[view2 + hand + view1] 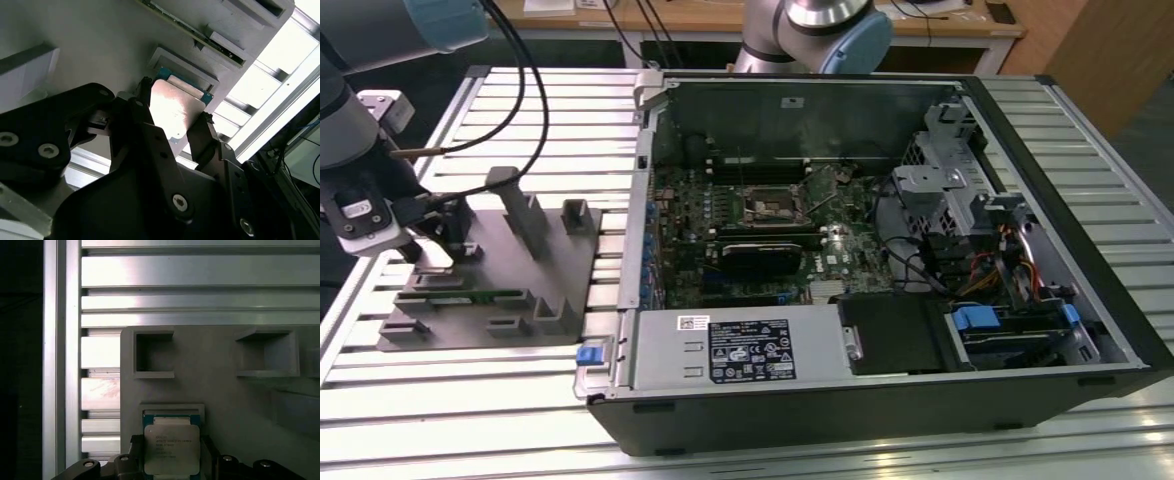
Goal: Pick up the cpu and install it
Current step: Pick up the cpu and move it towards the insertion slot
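The open computer case (pixel 854 410) lies on the slatted table (pixel 440 400), with the grey fixture (pixel 480 250) just beside it, at the exterior view's left. The gripper (pixel 430 252) is down on the fixture. Its 2 fingers (pixel 207 135) are closed against opposite edges of the cpu (pixel 171 450), which sits in its recess.

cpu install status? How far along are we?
Done: nothing looks finished yet. In hand: the gripper is low over the grey plastic fixture, right at the small square silvery-topped cpu, which sits at its nest. It is gripped. Left: the whole install. The cpu is well apart from the black square socket frame inside the open computer case.
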